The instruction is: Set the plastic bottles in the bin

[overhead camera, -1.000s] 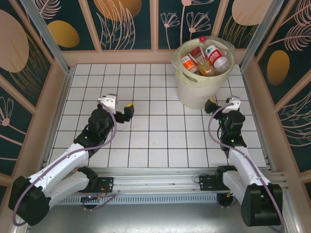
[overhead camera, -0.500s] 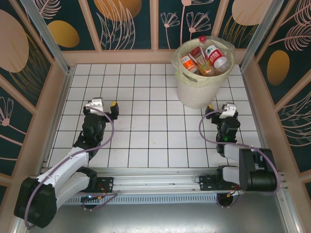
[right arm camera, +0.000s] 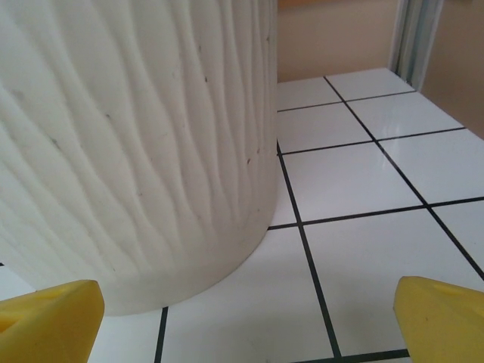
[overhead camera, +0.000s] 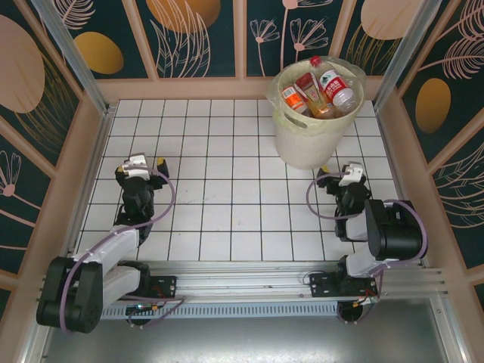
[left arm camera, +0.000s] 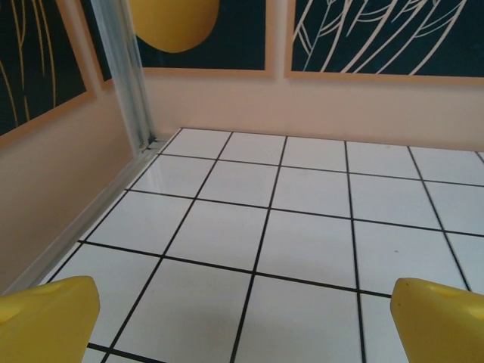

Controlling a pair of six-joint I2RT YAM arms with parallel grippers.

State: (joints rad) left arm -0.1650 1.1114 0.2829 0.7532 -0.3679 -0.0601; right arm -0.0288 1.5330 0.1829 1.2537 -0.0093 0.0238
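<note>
- Now, the bin (overhead camera: pixel 302 144), a large pale-yellow bucket with a clear liner, stands upright on the white tiled table (overhead camera: pixel 227 204), at the far right and close to the back wall
- The plastic bottles (overhead camera: pixel 318 89) lie heaped inside the bin, reaching up to its rim; from above a red cap and red and orange labels can be made out
- The left gripper (overhead camera: pixel 141 168) sits well above the tiles on the left side of the table, well apart from the bin
- In the left wrist view its yellow fingertips (left arm camera: pixel 47 318) stand at the two lower corners, spread as wide as they go, with only bare tile between them and nothing held
- The right gripper (overhead camera: pixel 342 175) sits low on the right side, just beside the near side of the bin
- In the right wrist view its yellow pads (right arm camera: pixel 51 314) are likewise wide apart and hold nothing; the bin's rippled wall rises close ahead on the left, and whether the left pad touches it cannot be told
</note>
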